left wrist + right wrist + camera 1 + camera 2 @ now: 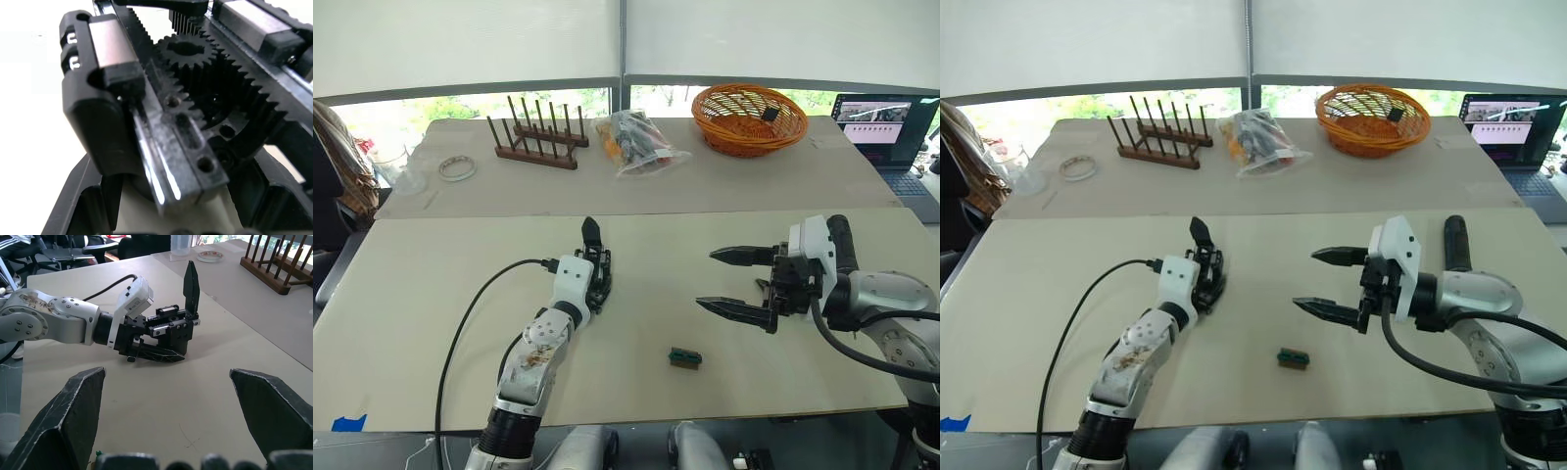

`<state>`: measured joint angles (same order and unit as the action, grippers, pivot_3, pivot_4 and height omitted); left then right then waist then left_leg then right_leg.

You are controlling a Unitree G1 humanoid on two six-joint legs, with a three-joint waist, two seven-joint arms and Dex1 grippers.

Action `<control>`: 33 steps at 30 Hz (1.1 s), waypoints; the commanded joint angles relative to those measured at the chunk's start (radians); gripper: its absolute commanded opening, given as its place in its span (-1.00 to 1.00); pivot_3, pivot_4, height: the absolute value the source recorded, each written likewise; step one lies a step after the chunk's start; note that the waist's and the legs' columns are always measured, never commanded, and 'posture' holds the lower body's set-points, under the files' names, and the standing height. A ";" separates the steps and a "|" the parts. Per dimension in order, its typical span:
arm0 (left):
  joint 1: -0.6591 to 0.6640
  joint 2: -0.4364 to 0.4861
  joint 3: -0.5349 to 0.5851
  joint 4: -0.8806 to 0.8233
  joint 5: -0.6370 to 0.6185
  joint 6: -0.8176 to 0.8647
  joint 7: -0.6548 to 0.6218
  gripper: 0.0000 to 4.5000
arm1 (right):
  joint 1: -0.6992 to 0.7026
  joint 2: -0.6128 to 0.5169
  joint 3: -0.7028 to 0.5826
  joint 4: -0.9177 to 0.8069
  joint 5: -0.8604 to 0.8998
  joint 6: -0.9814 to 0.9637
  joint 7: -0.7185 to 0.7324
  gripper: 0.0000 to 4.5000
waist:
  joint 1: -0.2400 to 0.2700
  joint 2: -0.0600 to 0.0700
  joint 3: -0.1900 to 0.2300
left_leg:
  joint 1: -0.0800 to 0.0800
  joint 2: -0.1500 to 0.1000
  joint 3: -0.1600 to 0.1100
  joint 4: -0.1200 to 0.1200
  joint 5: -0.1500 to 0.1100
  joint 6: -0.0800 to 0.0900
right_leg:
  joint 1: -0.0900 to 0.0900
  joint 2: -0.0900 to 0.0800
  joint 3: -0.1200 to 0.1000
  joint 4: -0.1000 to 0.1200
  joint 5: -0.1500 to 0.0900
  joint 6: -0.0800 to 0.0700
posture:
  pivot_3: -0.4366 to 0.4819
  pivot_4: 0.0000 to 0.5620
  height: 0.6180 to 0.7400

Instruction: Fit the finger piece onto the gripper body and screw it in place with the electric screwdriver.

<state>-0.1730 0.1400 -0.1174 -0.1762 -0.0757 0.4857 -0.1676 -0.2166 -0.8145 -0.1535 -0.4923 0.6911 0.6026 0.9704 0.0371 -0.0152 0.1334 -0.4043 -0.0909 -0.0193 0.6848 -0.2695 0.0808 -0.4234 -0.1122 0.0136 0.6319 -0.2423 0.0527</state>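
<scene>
Table (431, 323) surface is beige and holds the work area. The left gripper (598, 269) lies low on it, near the middle, and its fingers are clamped on the gripper body (171, 330), a chunky black block with toothed racks and gears on its face. One pointed black finger (191, 284) stands up from this block. In the left wrist view the block (195, 98) is very close to the camera, with a gear wheel and a silver rail visible.

The right gripper (734, 282) hovers to the right of the block, well apart from it, with the jaws spread wide and nothing between them. Its two fingertips point toward the left gripper. Behind the right wrist, a thick black cylinder (1455, 243) lies on the table; it looks like the electric screwdriver, but its tip is hidden.

A small green block (684, 358) lies on the table in front, between the two arms and closer to the right one. I cannot tell where the finger piece is.

On the far table there are a wooden rack with pegs (535, 137), a roll of tape (457, 168), a clear plastic bag with parts (636, 142) and an orange basket (749, 117). A laptop (891, 132) stands at the far right
</scene>
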 commanded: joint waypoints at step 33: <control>-0.247 0.252 0.053 0.408 -0.152 -0.372 -0.746 0.06 | 0.053 0.010 -0.030 -0.092 0.003 -0.020 -0.071 1.00 | -0.019 0.000 0.000 | -0.001 -0.001 -0.001 0.001 0.000 0.002 | 0.000 -0.001 -0.003 0.001 0.000 0.000 | -0.05 -0.47 1.00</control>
<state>-0.4235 0.4104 -0.0546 0.3501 -0.2102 0.0877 -0.9432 -0.1635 -0.7934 -0.1378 -0.5434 0.6812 0.6006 0.9036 0.0178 -0.0151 0.1334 -0.4051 -0.0922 -0.0199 0.6860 -0.2698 0.0829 -0.4235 -0.1130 0.0116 0.6326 -0.2423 0.0527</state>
